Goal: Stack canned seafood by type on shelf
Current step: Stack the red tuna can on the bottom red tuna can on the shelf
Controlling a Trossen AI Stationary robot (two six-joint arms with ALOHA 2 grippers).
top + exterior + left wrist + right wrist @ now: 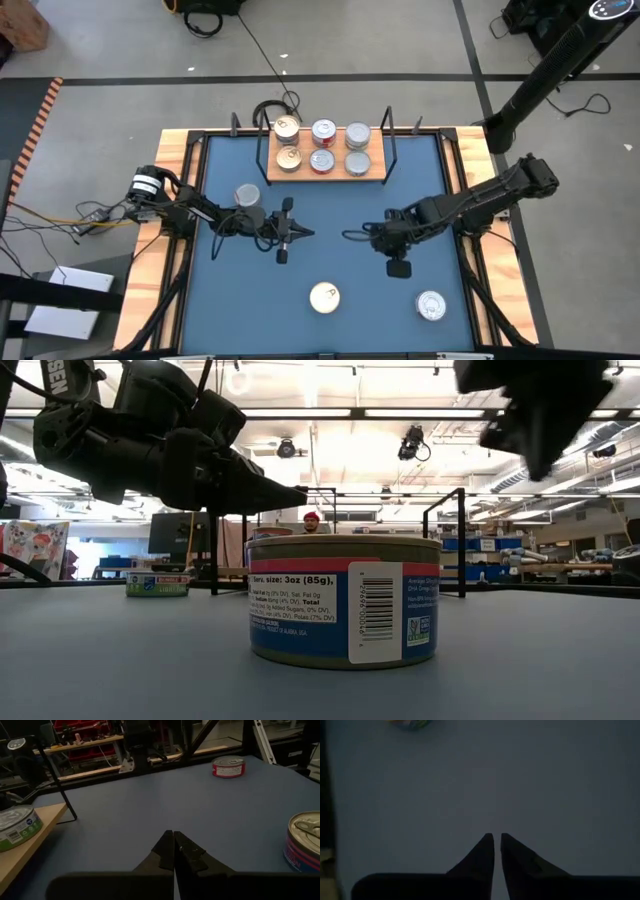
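Six tins (322,146) sit in two rows on the shelf (375,172); three more lie loose on the bench (340,215). Left end effector (283,236) is pinched together and empty, while the right end effector (399,266) shows a thin gap, holding nothing.

Desk (330,240): blue top, light-wood border, standing on a grey floor (100,90) marked with dark lines. Black cable (255,45) runs across the floor to the desk's far edge. Cardboard box (22,25) at the far left corner of the floor. White sheet (58,300) lies on the floor left of the desk. Behind the desk, low view: a person (312,522) in a red cap, partly hidden; ceiling light strips (300,412) overhead; a dark monitor (172,532) to the left.
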